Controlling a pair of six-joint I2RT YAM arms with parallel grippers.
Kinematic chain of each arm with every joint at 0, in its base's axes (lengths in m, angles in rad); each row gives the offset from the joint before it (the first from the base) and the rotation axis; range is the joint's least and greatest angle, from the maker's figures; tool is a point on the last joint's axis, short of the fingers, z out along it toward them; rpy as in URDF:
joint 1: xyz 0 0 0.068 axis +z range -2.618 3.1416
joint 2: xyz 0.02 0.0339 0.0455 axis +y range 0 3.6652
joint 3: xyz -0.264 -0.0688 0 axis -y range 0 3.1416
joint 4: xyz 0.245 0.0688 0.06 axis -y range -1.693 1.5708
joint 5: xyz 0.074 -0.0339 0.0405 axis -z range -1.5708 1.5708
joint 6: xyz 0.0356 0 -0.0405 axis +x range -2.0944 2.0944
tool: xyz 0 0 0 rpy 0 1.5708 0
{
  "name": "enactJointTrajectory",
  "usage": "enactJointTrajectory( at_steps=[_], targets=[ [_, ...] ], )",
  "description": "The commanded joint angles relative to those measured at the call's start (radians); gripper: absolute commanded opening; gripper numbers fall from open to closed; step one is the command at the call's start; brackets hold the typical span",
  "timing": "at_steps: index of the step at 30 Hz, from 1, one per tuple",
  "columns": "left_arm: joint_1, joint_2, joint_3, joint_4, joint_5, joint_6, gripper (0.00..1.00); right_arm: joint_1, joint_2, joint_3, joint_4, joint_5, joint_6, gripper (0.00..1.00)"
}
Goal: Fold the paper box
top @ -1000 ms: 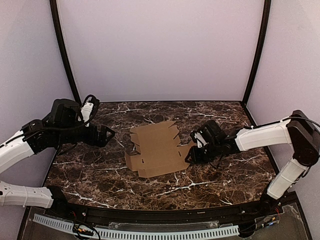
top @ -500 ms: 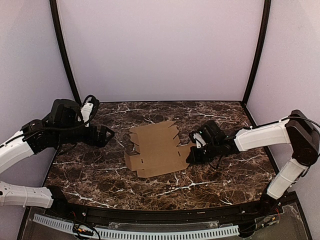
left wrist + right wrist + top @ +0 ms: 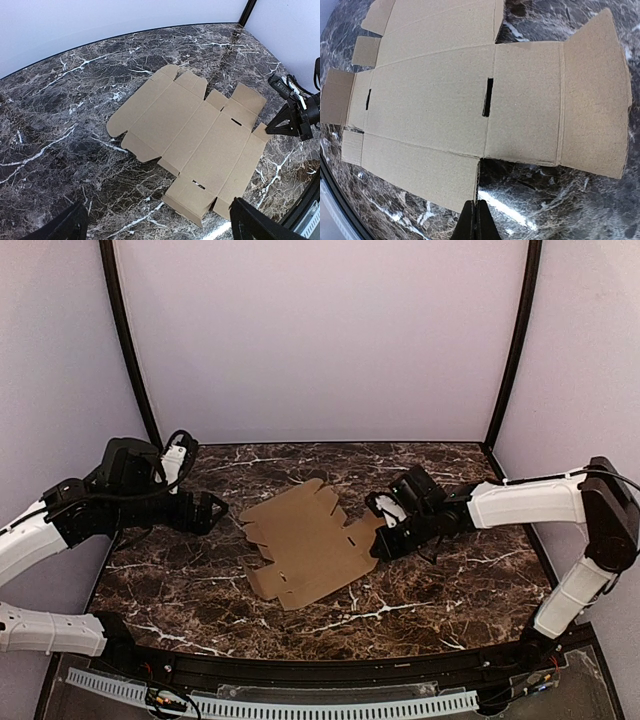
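Clenched on the edge of a flap, the right end effector [image 3: 383,540] is sitting at the right edge of the flat paper box [image 3: 300,540], mid-frame on the surface [image 3: 450,610]. The left end effector [image 3: 210,510] is hanging released at frame left. Shut fingers are likely skidding the sheet rather than creasing it. The sheet has swivelled and shifted leftward since earlier.

Overhead and both wrist views share the paper box [image 3: 300,545].
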Motion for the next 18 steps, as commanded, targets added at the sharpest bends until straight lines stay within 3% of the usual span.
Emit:
enactJointTrajectory(
  at_steps=[1,8,18],
  targets=[
    [-0.003,0.001,0.034,-0.032,-0.010,0.022,1.00,0.012,-0.041,0.100,-0.124,0.016,-0.228,0.00],
    [-0.003,0.025,0.064,-0.027,0.006,0.025,1.00,0.012,0.004,0.268,-0.309,-0.028,-0.559,0.00],
    [-0.004,0.020,0.074,-0.043,0.021,0.017,1.00,0.013,0.060,0.395,-0.452,0.138,-0.904,0.00]
  ],
)
